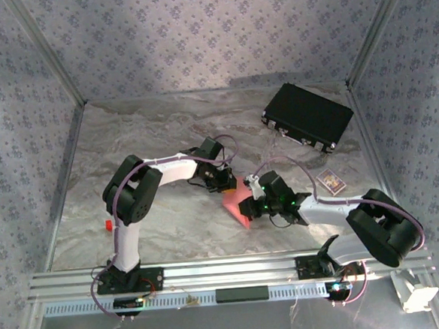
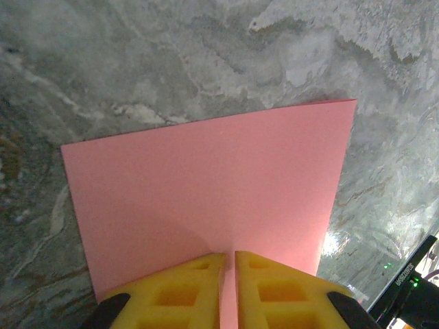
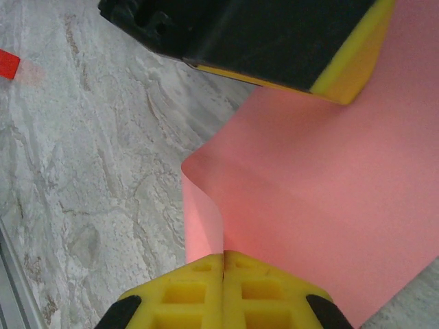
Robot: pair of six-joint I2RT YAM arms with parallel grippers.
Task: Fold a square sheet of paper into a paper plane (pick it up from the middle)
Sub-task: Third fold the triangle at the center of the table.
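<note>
The grey marbled desk point(image 1: 148, 215) is slick, so nothing on it would steady the paper if a grip fails; the square sheet of paper point(image 1: 236, 205) lies under the two arms near the desk's middle, lifted and bowed only at the right pincer, with one flap curling down on the right arm's side. The main risk, as I judge it, is to that sheet; if the arms draw apart or twist against each other, the thin paper could tear at a pinch point or take a crooked crease, and a fold set off-centre would spoil the plane; a lesser risk is that an edge slips out, since the right hold is only at the margin. The left pincer point(image 2: 228, 264) has its yellow fingers drawn almost together, with the sheet's surface showing in the slit between them; the right pincer point(image 3: 224, 264) is pressed fully together, pinching the sheet where the curled flap meets its tips.
</note>
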